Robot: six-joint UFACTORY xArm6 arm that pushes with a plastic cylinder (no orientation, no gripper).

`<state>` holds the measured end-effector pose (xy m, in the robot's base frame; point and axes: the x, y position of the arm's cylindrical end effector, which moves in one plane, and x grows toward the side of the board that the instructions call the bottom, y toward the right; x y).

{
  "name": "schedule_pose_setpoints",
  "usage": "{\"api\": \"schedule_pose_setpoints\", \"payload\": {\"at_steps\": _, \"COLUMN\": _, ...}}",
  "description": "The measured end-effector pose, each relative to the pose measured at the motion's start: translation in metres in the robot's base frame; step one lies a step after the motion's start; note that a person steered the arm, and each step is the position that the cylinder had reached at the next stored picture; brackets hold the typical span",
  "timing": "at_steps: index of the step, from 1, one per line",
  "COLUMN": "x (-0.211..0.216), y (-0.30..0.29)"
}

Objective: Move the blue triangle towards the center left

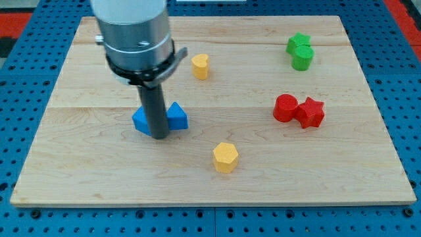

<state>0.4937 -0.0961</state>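
The blue triangle (177, 116) lies on the wooden board (99, 171), left of the middle. A second blue block (141, 121) lies just to its left, its shape partly hidden. My dark rod comes down between the two blue blocks, and my tip (160, 135) rests on the board at their lower edge, touching or nearly touching both. The rod covers the gap between them.
A yellow heart-like block (200, 66) lies above the middle. A yellow hexagon (225, 157) lies below the middle. Two red blocks (285, 108) (311, 112) touch at the right. Two green blocks (297, 43) (302, 58) touch at the top right.
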Motion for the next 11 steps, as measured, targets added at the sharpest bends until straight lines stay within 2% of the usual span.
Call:
{"api": "schedule_pose_setpoints", "payload": {"at_steps": 1, "x": -0.021, "y": -0.017}}
{"api": "schedule_pose_setpoints", "payload": {"at_steps": 2, "x": -0.018, "y": -0.024}}
{"api": "schedule_pose_setpoints", "payload": {"at_steps": 3, "x": -0.002, "y": -0.006}}
{"api": "schedule_pose_setpoints", "payload": {"at_steps": 5, "x": 0.000, "y": 0.069}}
{"api": "schedule_pose_setpoints", "payload": {"at_steps": 7, "x": -0.035, "y": 0.099}}
{"api": "schedule_pose_setpoints", "payload": {"at_steps": 8, "x": -0.057, "y": 0.088}}
{"api": "schedule_pose_setpoints", "payload": {"at_steps": 10, "x": -0.104, "y": 0.014}}
{"api": "schedule_pose_setpoints", "payload": {"at_steps": 11, "x": -0.144, "y": 0.005}}
